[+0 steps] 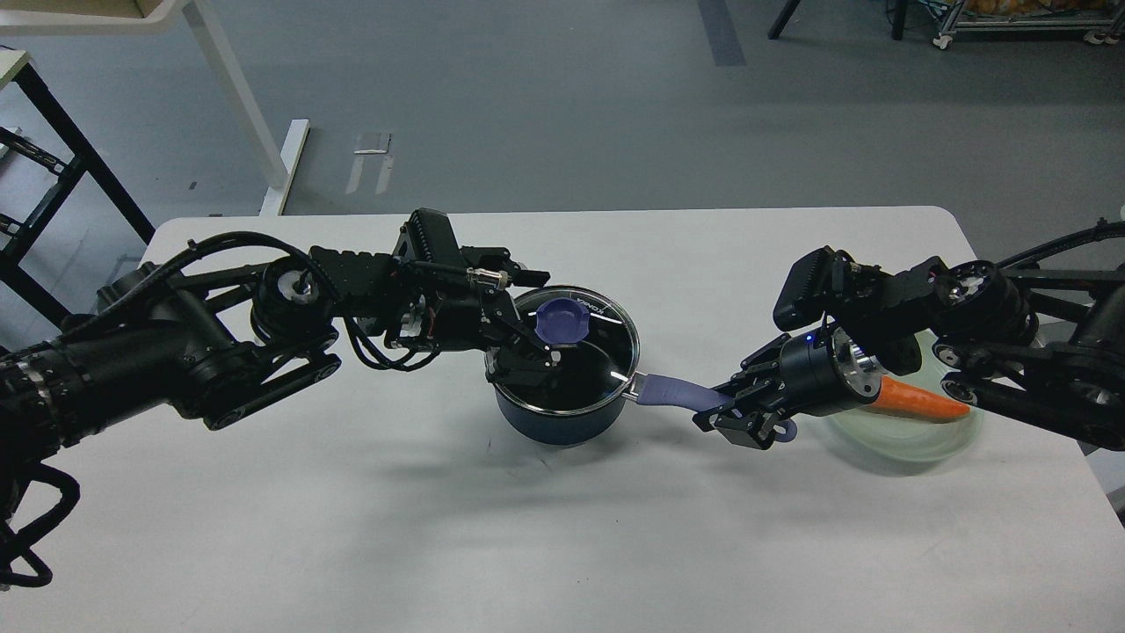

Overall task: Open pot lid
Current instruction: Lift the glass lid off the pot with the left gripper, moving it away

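Glass lid flat on pot, left hand at knob

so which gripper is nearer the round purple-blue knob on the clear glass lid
Left. The left gripper sits over the clear glass lid, right beside its purple-blue knob. The right gripper is farther off, at the far end of the lavender-blue pot handle.

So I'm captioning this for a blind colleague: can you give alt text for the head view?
On a white table, the left gripper reaches the purple-blue knob of the glass lid, which sits flat on a dark-blue pot. The right gripper clamps the pot's lavender handle. Behind it, a pale green dish holds a carrot.
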Motion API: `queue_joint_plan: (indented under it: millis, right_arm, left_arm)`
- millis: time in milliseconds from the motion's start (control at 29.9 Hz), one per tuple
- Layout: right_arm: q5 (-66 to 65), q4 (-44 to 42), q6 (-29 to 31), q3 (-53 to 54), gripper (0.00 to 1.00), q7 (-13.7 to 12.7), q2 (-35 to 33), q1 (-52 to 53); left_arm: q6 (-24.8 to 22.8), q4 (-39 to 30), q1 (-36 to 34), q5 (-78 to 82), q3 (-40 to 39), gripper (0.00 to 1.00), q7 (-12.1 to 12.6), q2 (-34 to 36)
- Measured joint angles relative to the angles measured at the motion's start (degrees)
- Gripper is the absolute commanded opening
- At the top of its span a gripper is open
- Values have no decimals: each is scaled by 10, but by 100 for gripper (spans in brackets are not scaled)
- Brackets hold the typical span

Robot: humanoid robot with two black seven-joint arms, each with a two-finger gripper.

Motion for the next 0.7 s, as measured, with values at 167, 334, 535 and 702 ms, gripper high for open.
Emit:
queue_joint_plan:
  millis: [167,334,535,702]
  right_arm:
    - [1,0,0,1,37,0,1,-1]
    - [1,0,0,1,37,0,0,-1]
    - [1,0,0,1,37,0,0,-1]
    - [1,0,0,1,37,0,0,-1]
  left_arm:
    - [5,0,6,0,4,96,0,-1]
    - [14,1,9,0,11,84,0,-1]
    - [24,4,9,-1,11,61,0,-4]
    - [31,8,9,-1,11,34,0,-5]
